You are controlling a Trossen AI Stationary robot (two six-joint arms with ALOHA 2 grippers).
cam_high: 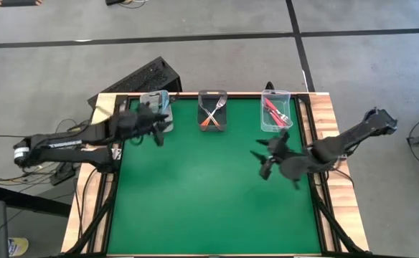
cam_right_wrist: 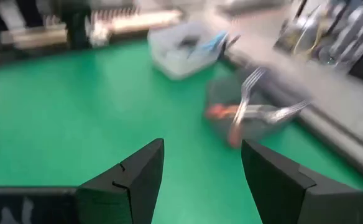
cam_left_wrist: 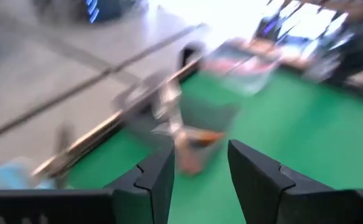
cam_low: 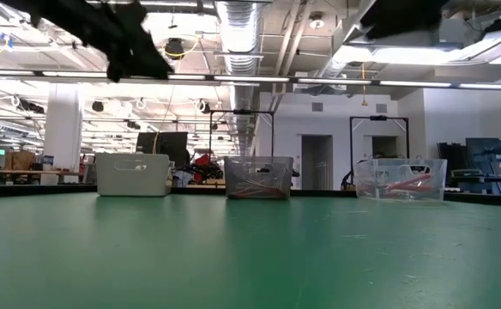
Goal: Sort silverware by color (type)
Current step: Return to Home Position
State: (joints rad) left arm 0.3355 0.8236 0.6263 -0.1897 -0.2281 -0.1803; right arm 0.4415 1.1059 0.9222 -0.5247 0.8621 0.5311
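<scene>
The silverware lies in three small bins along the table's far edge. Light-blue-handled forks (cam_high: 156, 99) are in the left bin (cam_high: 154, 105), orange-handled forks (cam_high: 209, 118) in the middle bin (cam_high: 212, 111), and red-handled forks (cam_high: 273, 109) in the right bin (cam_high: 275, 112). My left gripper (cam_high: 159, 129) hovers open just near of the left bin; its wrist view (cam_left_wrist: 200, 171) looks at the orange forks (cam_left_wrist: 197, 138). My right gripper (cam_high: 264, 160) is open above the green mat, near of the right bin; its wrist view (cam_right_wrist: 200, 168) shows the orange forks (cam_right_wrist: 237, 115) and the blue ones (cam_right_wrist: 212, 42).
The green mat (cam_high: 209, 193) fills the table inside a wooden frame (cam_high: 330, 115). A dark keyboard-like object (cam_high: 141, 77) lies past the far left corner. In the low view the bins (cam_low: 257, 178) stand in a row at the far edge, with an arm (cam_low: 122, 34) overhead.
</scene>
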